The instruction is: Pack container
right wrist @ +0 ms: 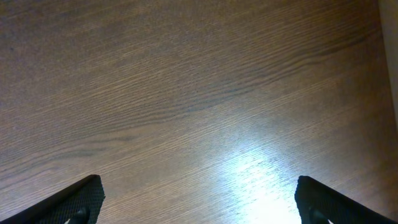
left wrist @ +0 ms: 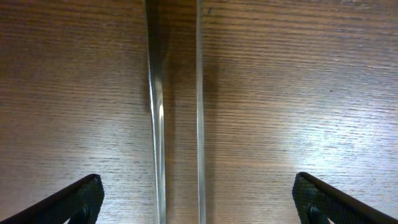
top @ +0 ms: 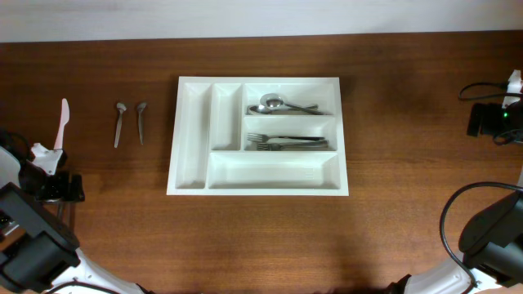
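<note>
Overhead cam, 1 container (top: 270, 171), 2 spoons (top: 121, 107) outside

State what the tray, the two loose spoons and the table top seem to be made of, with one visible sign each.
Tray: probably plastic, matt white, smooth moulded walls. Loose spoons: likely steel, grey with bright glints. Table top: wood or veneer, dark brown, visible grain, soft sheen.

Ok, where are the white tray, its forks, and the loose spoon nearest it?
white tray (top: 194, 135), overhead view, floor of its bare leftmost compartment
forks (top: 288, 141), overhead view, middle of the handles
loose spoon (top: 140, 124), overhead view, mid-handle
</note>
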Motion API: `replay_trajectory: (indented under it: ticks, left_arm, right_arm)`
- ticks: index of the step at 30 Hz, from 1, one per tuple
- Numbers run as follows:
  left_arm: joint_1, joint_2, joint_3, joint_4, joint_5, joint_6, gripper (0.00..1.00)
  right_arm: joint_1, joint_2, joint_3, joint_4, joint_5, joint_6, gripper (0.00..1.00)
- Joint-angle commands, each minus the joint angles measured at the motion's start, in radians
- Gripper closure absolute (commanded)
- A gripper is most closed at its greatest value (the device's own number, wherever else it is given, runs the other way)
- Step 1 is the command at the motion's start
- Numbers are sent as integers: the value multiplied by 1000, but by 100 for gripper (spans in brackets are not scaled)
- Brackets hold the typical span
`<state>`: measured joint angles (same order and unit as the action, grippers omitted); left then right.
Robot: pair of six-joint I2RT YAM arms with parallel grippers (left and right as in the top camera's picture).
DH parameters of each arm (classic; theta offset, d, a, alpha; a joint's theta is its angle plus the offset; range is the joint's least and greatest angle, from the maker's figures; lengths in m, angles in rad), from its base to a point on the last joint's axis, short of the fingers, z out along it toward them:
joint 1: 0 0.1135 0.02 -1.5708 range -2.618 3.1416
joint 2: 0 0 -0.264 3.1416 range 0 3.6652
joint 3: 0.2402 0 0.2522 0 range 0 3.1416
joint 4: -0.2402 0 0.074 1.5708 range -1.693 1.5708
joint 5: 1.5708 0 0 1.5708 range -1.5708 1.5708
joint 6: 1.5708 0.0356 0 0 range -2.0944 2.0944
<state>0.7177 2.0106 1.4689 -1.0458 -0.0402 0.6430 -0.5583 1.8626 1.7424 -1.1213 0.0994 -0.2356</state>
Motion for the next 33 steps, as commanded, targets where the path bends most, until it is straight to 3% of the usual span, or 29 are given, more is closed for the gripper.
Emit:
replay_trajectory:
  ticks: [1,33]
  left_arm:
    - [3,-8,8,3,26,-6,1]
    - [3,-8,8,-1,52,-6,1]
  right_arm:
    - [2,-2,-2,0,5,5,1]
    - [2,-2,-2,0,6,5,1]
